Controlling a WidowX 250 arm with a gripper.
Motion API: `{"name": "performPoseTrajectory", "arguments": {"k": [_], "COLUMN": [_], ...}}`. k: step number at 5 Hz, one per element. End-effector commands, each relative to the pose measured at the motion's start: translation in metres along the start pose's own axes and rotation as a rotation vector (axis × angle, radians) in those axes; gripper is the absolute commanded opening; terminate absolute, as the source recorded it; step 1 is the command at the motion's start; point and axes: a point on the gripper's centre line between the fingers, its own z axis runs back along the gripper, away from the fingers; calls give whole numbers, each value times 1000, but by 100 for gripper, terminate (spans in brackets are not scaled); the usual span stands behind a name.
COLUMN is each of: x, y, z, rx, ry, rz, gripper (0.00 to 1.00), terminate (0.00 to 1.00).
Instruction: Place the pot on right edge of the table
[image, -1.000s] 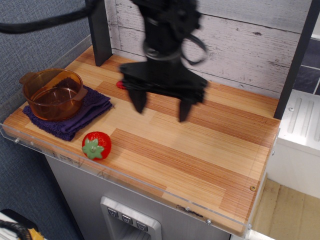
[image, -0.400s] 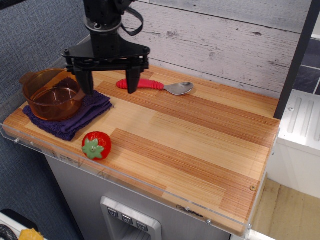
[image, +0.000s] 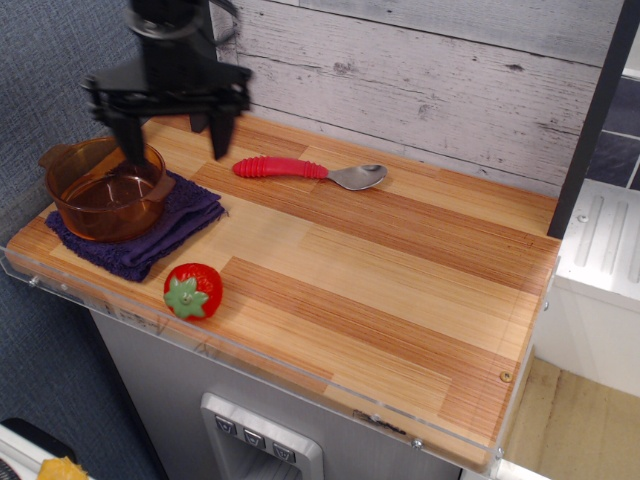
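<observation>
Evidently little is done yet. The amber glass pot (image: 104, 188) sits on a folded purple cloth (image: 150, 230) at the tabletop's (image: 400, 290) left end, far from the right edge. The end effector (image: 172, 140) hangs spread wide and empty above the pot's far rim. Grasping, lifting and carrying rightward past the red-handled spoon (image: 310, 171) and strawberry (image: 193, 290) remain.

The striped wooden worktop (image: 400, 290) with its clear plastic rim carries a folded purple cloth (image: 150, 235), a red plastic strawberry (image: 193, 290) and a red-handled metal spoon (image: 310, 171).
</observation>
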Motion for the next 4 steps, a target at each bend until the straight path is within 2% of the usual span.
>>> {"name": "performPoseTrajectory", "arguments": {"k": [1, 3, 4], "x": [10, 15, 15], "y": [19, 9, 11], "z": [-10, -35, -44], "rx": [27, 26, 34], "ry": [-29, -69, -53], "rz": [60, 75, 86], "gripper": [100, 100, 100], "terminate": [0, 0, 0]}}
